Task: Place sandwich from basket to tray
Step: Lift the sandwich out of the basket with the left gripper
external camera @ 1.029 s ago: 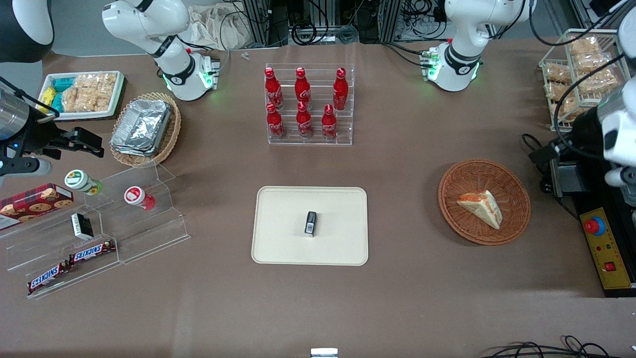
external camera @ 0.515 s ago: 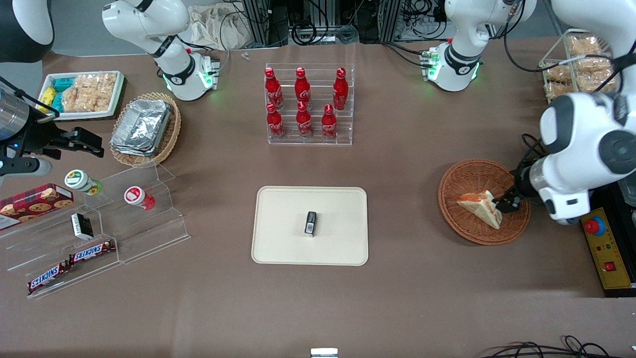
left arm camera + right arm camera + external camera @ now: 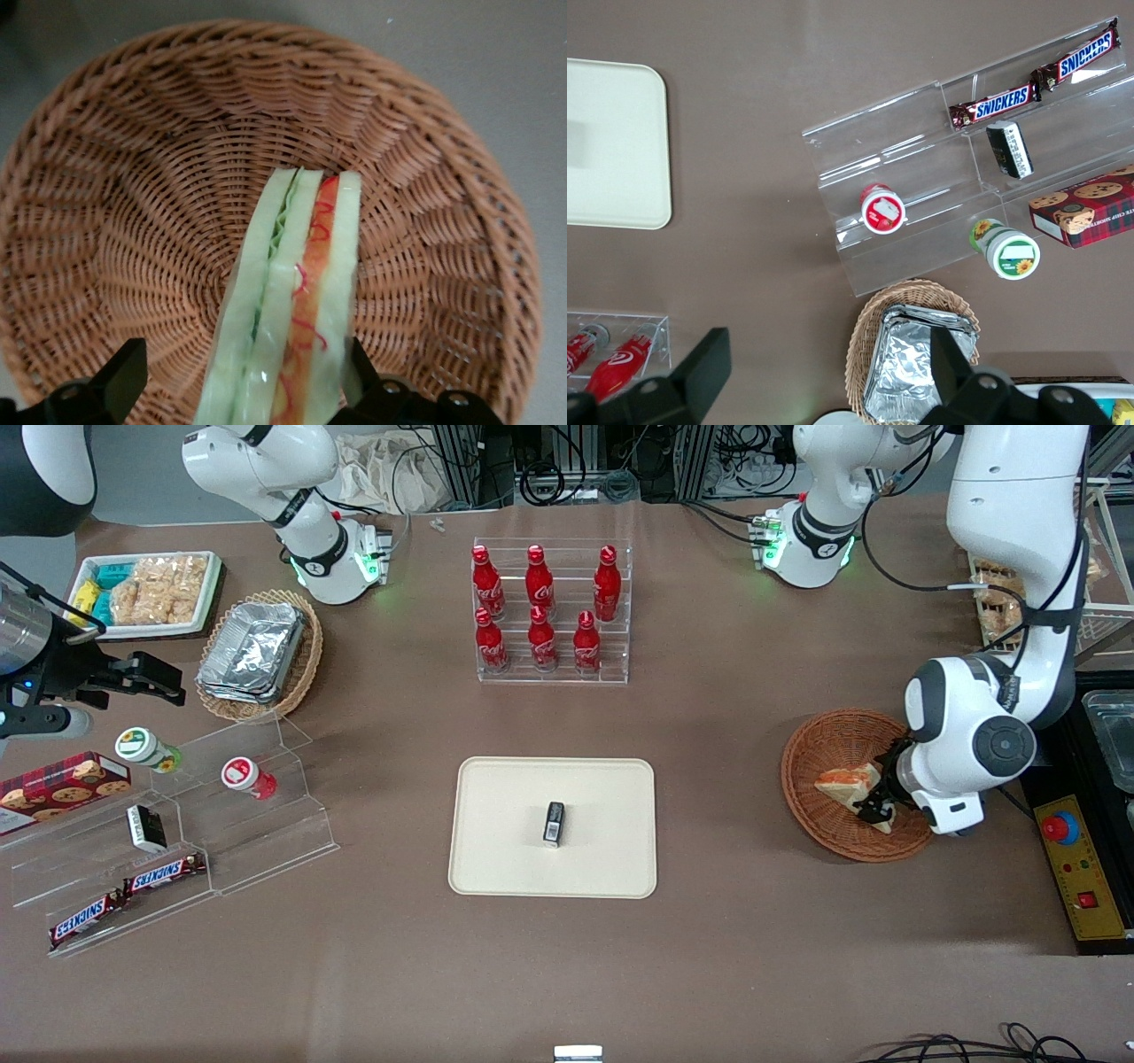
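The sandwich (image 3: 840,782) is a pale bread wedge with orange and green filling, lying in the round reddish-brown wicker basket (image 3: 819,737). My left arm's gripper (image 3: 873,804) is down in the basket over the sandwich's wide end. In the left wrist view the sandwich (image 3: 297,301) stands on edge between the open black fingers (image 3: 122,379) of the gripper (image 3: 241,390). One finger is close against the bread and the other stands well apart from it. The basket (image 3: 133,177) fills that view. The cream tray (image 3: 505,797) lies mid-table, toward the parked arm from the basket.
A small black packet (image 3: 554,822) lies on the tray. A clear rack of red bottles (image 3: 549,611) stands farther from the front camera than the tray. A yellow control box with a red button (image 3: 1076,859) sits beside the basket, toward the working arm's end.
The left arm swung in from the table's end and lowered its gripper into the basket, moving from beside the sandwich to straddling its wide end. The sandwich has not moved.
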